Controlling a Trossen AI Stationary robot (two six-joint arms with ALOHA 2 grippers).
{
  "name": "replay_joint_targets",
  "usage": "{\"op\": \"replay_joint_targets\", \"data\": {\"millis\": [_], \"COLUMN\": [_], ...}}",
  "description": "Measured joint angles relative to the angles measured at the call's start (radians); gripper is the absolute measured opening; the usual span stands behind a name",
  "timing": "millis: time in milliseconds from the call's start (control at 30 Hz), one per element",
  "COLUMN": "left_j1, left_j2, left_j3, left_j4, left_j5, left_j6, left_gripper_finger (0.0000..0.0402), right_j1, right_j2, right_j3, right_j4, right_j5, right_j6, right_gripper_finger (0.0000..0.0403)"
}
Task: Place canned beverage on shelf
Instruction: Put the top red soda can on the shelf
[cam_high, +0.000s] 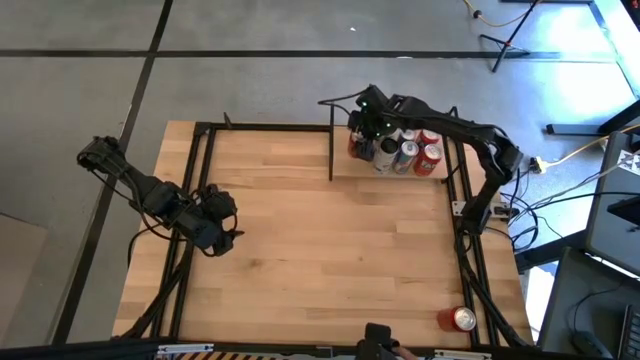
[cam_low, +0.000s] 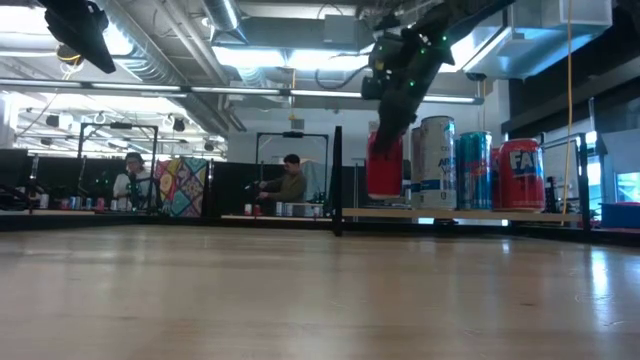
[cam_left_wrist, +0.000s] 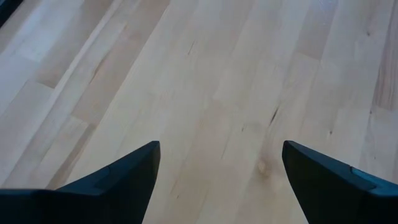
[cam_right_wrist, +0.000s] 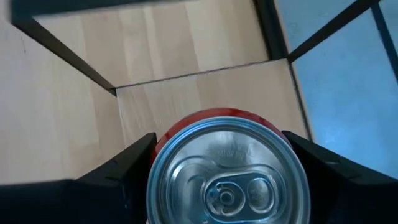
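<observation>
Hanging over the left side of the overhead picture, the left gripper waits above bare tabletop, its fingers spread apart with nothing but wood between them.

Moving rightward, the shelf sits at the upper right of the table, a small light board edged with thin black rods. On it stand several cans in a cluster: a silver one, a red one at the right end, and others partly hidden under the arm. From table height they read, left to right, as a tall white-and-blue can, a teal can and a red can, all upright on the board.

At the left end of that row, the right gripper is clamped on a red can. Its wrist camera looks straight down on the silver lid, pull tab facing up, with a dark finger pressed to each side. So the can stands with its long axis vertical, top toward the gripper. From table height its bottom appears level with the board or just above it; I cannot tell whether it touches. It sits just beside the tall white-and-blue can.

One more red can stands upright near the lower right corner of the table, well apart from the shelf.

Beyond the table, two people show in the background room.
</observation>
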Motion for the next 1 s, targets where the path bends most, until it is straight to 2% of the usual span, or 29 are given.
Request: {"op": "replay_joint_targets", "data": {"millis": [367, 667, 733, 867, 933, 1000], "left_j1": [0.0, 0.0, 0.0, 0.0, 0.0, 0.0], "left_j2": [0.0, 0.0, 0.0, 0.0, 0.0, 0.0], "left_j3": [0.0, 0.0, 0.0, 0.0, 0.0, 0.0], "left_j4": [0.0, 0.0, 0.0, 0.0, 0.0, 0.0], "left_j5": [0.004, 0.006, 0.006, 0.006, 0.006, 0.006], "left_j6": [0.0, 0.0, 0.0, 0.0, 0.0, 0.001], "left_gripper_finger": [0.0325, 0.0325, 0.0325, 0.0325, 0.0325, 0.0325], "right_j1": [0.0, 0.0, 0.0, 0.001, 0.001, 0.001], "right_j2": [0.008, 0.008, 0.008, 0.008, 0.008, 0.008], "right_j3": [-0.074, -0.077, -0.077, -0.067, -0.051, -0.021], "right_j4": [0.062, 0.065, 0.066, 0.066, 0.062, 0.028], "right_j5": [0.009, 0.013, 0.013, 0.024, 0.045, 0.067], "right_j6": [0.024, 0.014, 0.01, 0.007, 0.005, 0.0], "right_gripper_finger": [0.0276, 0.0277, 0.03, 0.0377, 0.0384, 0.0371]}}
